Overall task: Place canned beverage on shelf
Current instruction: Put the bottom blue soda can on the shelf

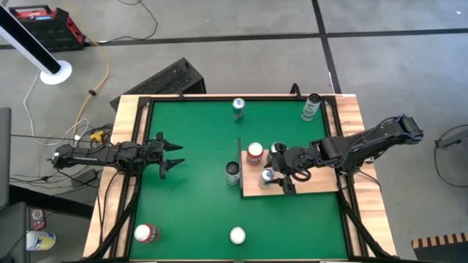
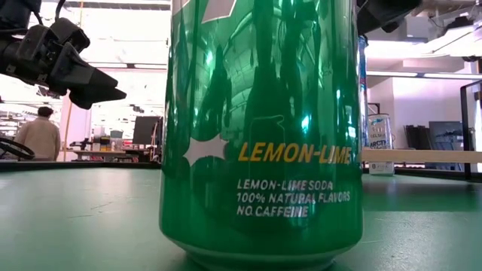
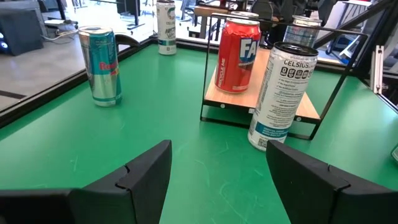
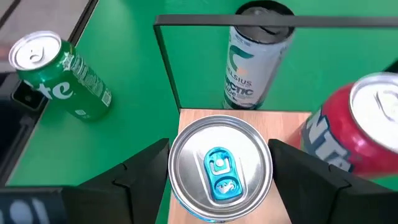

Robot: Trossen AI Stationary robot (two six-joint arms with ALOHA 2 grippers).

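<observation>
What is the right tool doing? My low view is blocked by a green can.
Observer: The right tool is part open around a blue-tabbed can that stands upright on the shelf.
Operator: Anything else on that board?
Observer: A red can stands on it too, beside the blue-tabbed one.
Operator: And the left arm?
Observer: The left tool hangs open and empty over the table's left side.
</observation>
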